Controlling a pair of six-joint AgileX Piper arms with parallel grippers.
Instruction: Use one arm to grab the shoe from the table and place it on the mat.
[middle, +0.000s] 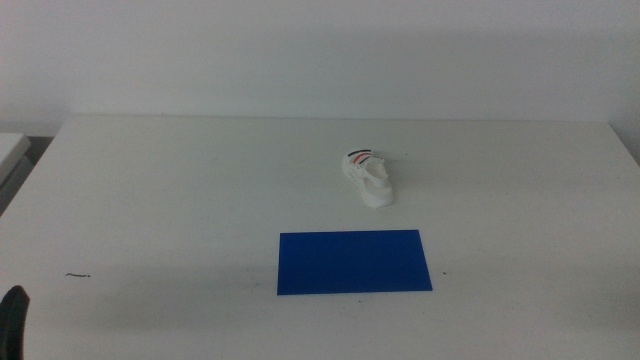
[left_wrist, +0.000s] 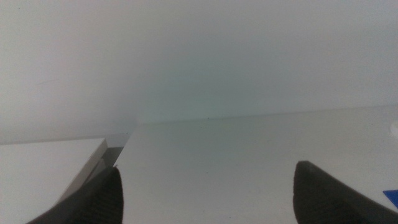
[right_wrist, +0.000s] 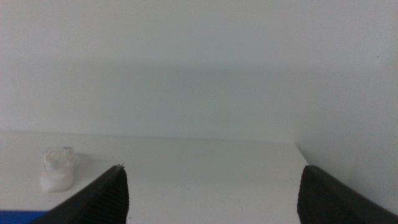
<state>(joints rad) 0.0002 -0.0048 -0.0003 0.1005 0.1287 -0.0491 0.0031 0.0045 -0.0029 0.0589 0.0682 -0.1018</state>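
The small white shoe (middle: 370, 177) with dark and red straps lies on the white table (middle: 200, 200), a little right of centre. The deep blue mat (middle: 353, 262) lies flat just in front of it, apart from it. The left gripper (middle: 14, 320) shows only as a dark tip at the bottom left edge of the middle view. In the left wrist view its jaws stand wide apart and empty (left_wrist: 208, 193). The right arm is out of the middle view. Its gripper (right_wrist: 214, 196) is open and empty, with the shoe (right_wrist: 58, 168) far off and a sliver of the mat (right_wrist: 18, 218).
A second white surface (middle: 10, 150) stands beyond the table's left edge. A small dark mark (middle: 78, 274) lies on the table at the front left. A plain white wall rises behind the table.
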